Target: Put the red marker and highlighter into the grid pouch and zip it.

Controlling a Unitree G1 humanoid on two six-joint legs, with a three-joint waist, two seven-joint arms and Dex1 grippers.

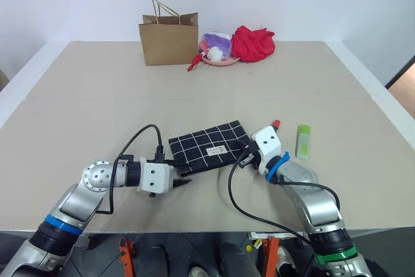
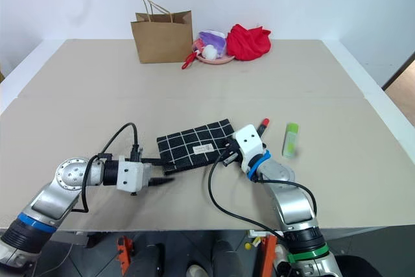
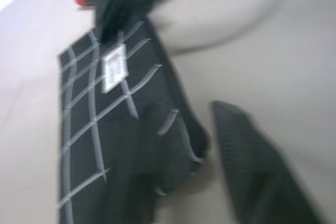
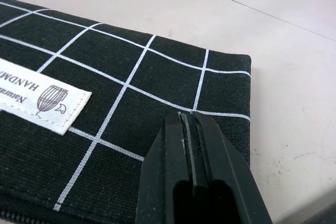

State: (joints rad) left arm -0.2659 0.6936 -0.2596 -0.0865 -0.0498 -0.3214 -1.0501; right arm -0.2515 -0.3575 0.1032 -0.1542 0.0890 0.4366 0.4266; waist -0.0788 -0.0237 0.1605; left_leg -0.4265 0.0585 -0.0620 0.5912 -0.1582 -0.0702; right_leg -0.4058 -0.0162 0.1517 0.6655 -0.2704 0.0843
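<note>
Grid pouch (image 1: 209, 146): lies flat on the beige worktop (image 1: 97, 95), near the front edge, white label up. Head view, clock directions on the picture. Left gripper (image 1: 183, 180) at the pouch's 7 o'clock corner, close against its front edge; whether it touches cannot be told. Right gripper (image 1: 243, 148) at the pouch's 3 o'clock end, fingers pressed together, tips over the fabric. Red marker (image 1: 275, 123): only its red tip shows, past the right wrist, at 2 o'clock of the pouch. Highlighter (image 1: 303, 141): on the worktop at 3 o'clock of the pouch, well clear of it. Brown paper bag (image 1: 168, 38), pink dish (image 1: 220, 60) and red cloth (image 1: 253, 43) stand at the far edge, 12 o'clock.

Left wrist view: the pouch's corner lies between the left fingers (image 3: 252, 166), which stand apart and grip nothing visible.

Right wrist view: right fingers (image 4: 181, 156) shut together, empty, over the pouch's corner (image 4: 220, 77).
</note>
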